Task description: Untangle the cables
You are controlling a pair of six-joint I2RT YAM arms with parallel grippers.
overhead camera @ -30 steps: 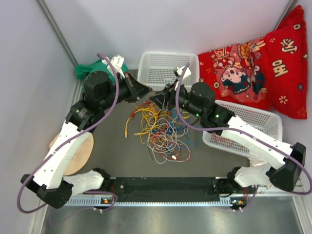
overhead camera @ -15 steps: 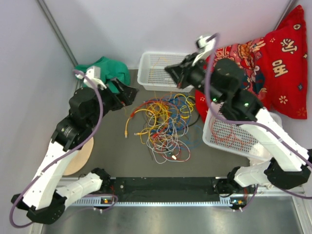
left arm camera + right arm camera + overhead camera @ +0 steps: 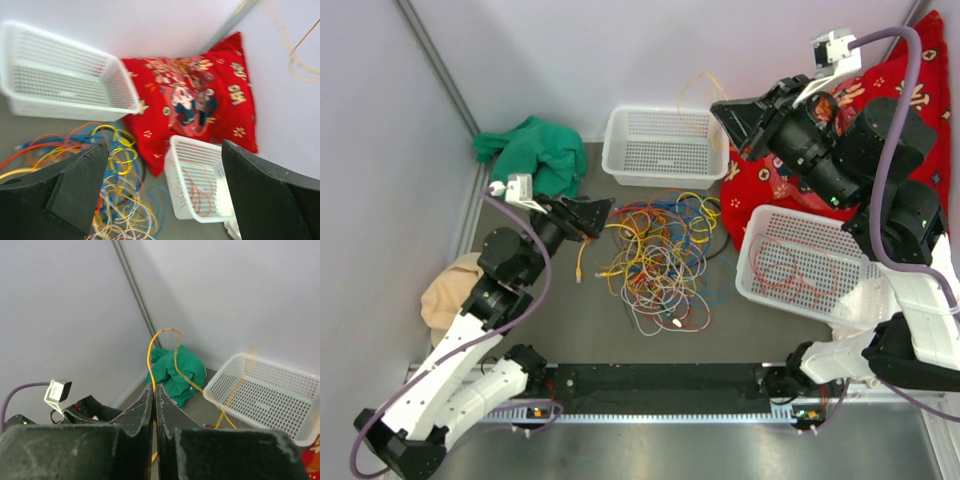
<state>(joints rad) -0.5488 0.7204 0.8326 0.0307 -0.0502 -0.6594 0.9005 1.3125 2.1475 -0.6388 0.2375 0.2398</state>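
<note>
Right claw (image 3: 154,388) is pinched shut on one yellow cable (image 3: 161,331), held high up over the far basket (image 3: 655,140). Likely reason: pulling a single strand upward lets it slide out of the knot by its own slack. The strand arcs above the fingertips and trails back down toward the heap; where it rejoins is too faint to tell. Left claw (image 3: 598,216) is spread wide and holds nothing. It hovers high at the left edge of the cables (image 3: 655,255), probably placed to pin or catch the heap while the other arm pulls. Most of the cables lie tangled mid-surface (image 3: 570,310), yellow, orange, blue, red and grey loops overlapping. The near basket (image 3: 765,225) on the right has a reddish coil inside, so it looks like the drop spot for freed ones. Red pillow (image 3: 920,40) and green cloth (image 3: 530,150) are off to the sides, not involved. Judged early on: the heap is barely thinned.
</note>
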